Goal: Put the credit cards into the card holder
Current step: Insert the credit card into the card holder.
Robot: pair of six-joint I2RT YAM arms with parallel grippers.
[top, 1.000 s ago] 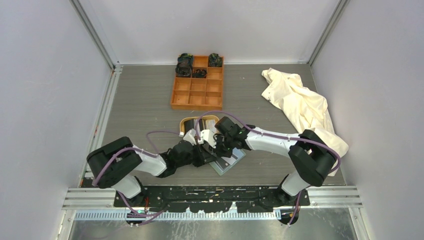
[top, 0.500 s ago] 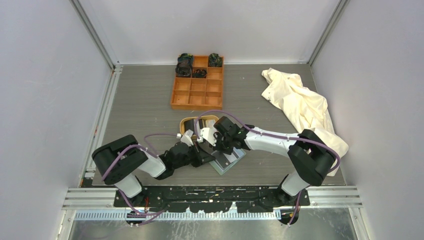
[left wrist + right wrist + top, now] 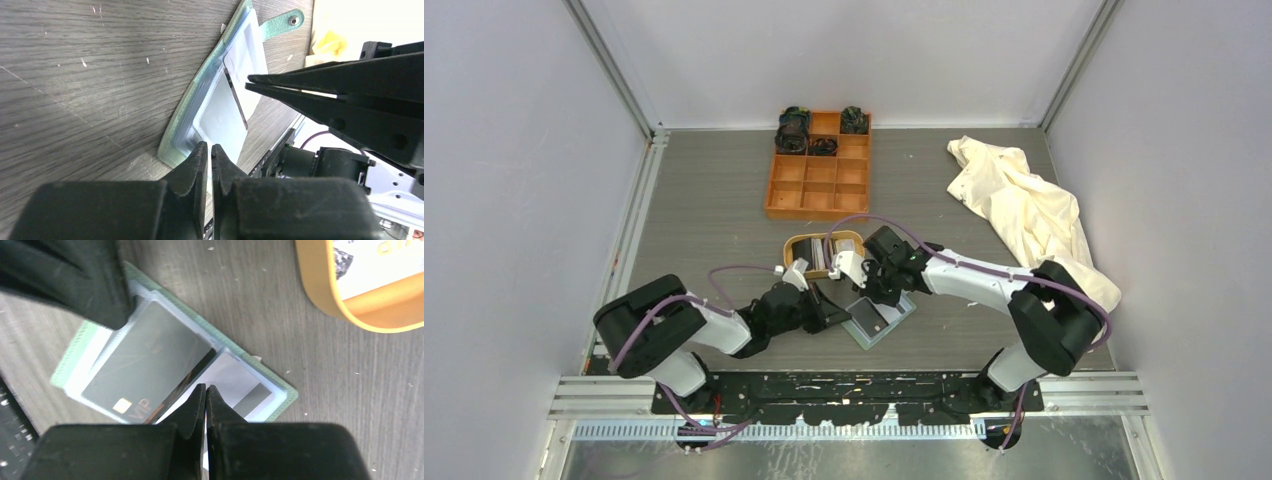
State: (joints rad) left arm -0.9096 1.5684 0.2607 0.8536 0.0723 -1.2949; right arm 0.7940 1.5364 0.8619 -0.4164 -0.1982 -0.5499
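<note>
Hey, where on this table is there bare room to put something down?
Bare table left of the orange box, and between that box and the cream cloth. Crowded in front: wooden tray, card holder, left gripper and right gripper bunch together.

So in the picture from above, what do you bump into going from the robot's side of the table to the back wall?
Green card holder → oval wooden tray → orange compartment box. The cream cloth stretches alongside all three, so it is left out.

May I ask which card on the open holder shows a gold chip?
The dark grey card; the white card beside it shows only a grey stripe.
</note>
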